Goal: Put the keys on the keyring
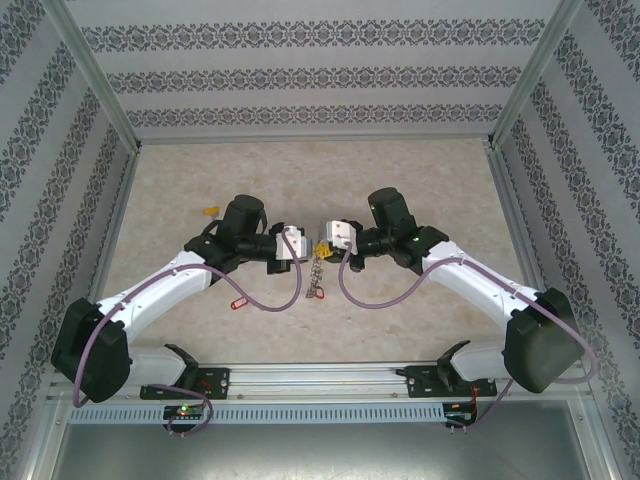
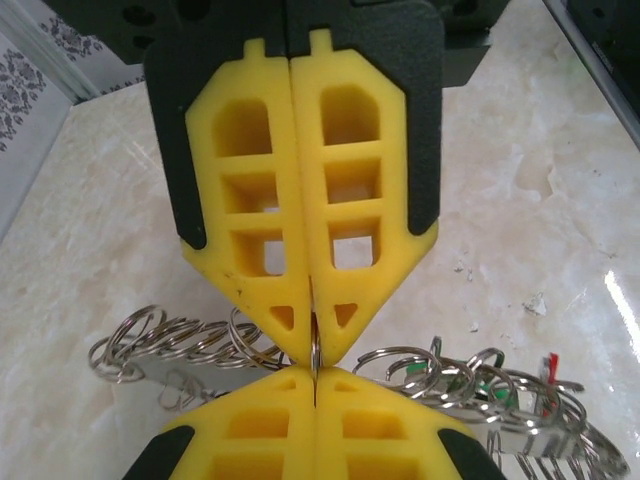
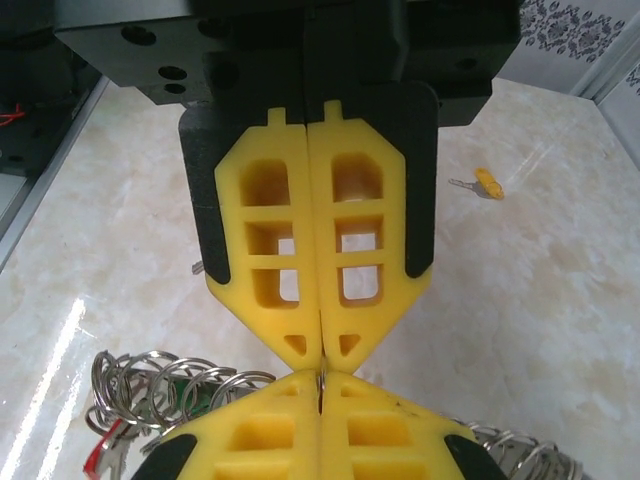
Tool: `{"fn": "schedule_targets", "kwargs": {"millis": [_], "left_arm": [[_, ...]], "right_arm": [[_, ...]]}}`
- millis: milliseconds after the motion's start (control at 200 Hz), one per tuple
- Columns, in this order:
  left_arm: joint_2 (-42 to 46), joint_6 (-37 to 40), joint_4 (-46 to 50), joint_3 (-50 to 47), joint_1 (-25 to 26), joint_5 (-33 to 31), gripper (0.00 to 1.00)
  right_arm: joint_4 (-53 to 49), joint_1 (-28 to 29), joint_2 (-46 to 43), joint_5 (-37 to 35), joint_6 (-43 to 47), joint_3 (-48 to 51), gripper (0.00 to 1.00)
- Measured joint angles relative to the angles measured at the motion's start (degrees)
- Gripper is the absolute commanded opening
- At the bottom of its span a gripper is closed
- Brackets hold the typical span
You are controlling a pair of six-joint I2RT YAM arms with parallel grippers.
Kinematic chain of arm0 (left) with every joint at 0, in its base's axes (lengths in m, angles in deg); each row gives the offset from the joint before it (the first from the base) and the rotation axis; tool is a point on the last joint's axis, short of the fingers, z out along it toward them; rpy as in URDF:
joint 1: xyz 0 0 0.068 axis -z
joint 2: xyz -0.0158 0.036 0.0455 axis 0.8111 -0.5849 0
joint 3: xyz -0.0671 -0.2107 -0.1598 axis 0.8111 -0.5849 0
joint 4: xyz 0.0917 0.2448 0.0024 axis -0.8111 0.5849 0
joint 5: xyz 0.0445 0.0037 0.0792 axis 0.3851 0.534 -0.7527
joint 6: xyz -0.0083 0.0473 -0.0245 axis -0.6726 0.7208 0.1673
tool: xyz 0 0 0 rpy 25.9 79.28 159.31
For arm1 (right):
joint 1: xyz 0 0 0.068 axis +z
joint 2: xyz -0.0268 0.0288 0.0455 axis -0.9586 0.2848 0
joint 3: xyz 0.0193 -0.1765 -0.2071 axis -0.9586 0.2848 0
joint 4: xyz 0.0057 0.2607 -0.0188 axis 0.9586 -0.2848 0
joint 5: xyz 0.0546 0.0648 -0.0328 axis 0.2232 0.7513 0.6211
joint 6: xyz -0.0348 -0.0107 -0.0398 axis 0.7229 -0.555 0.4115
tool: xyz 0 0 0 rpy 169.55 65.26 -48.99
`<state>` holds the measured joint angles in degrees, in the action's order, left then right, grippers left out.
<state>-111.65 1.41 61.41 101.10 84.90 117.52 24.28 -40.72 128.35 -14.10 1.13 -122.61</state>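
Marbled tabletop (image 1: 400, 180), patterned walls. Two keys lie loose left of centre: yellow-tagged key (image 1: 210, 212) and red-tagged key (image 1: 238, 303). Left gripper (image 2: 313, 335) is pinched shut on the keyring (image 2: 315, 358) mid-table. Right gripper (image 3: 321, 352) is shut on the same wire, tip to tip. The key bunch (image 1: 318, 275) hanging below looks threaded. Probably mostly done, with the two loose keys left.

- The left black-and-yellow 2-finger gripper (image 2: 313, 340) was closed, pinching the thin silver wire keyring (image 2: 315, 355).
- The right black-and-yellow 2-finger gripper (image 3: 320, 352) was closed on it too, tip to tip with the left.
- The white arms (image 1: 165, 278) angled inward.
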Motion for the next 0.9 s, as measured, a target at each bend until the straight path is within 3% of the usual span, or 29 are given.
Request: {"fn": "schedule_targets", "kwargs": {"millis": [55,130,365,739,899], "left_arm": [[0.0,-1.7,-0.6,0.0,-0.4,0.4,0.17],[0.0,-4.0,-3.3,-0.3,-1.0,1.1,0.24],[0.0,-9.3,-10.5,-1.3,-2.7,4.2,0.27],[-1.0,-14.0,-15.7,-2.8,-4.2,9.3,0.25],[-2.2,-15.1,-16.5,-2.8,-4.2,10.1,0.08]], "right_arm": [[0.9,-0.3,0.0,0.3,-0.9,0.0,0.00],[3.4,-1.2,-0.1,1.8,-3.0,0.5,0.00],[12.6,-3.8,-1.0,6.3,-12.1,3.4,0.00],[23.4,-4.4,-1.1,8.8,-21.5,6.6,0.00],[26.0,-4.5,-1.1,8.9,-23.6,7.4,0.00]]}}
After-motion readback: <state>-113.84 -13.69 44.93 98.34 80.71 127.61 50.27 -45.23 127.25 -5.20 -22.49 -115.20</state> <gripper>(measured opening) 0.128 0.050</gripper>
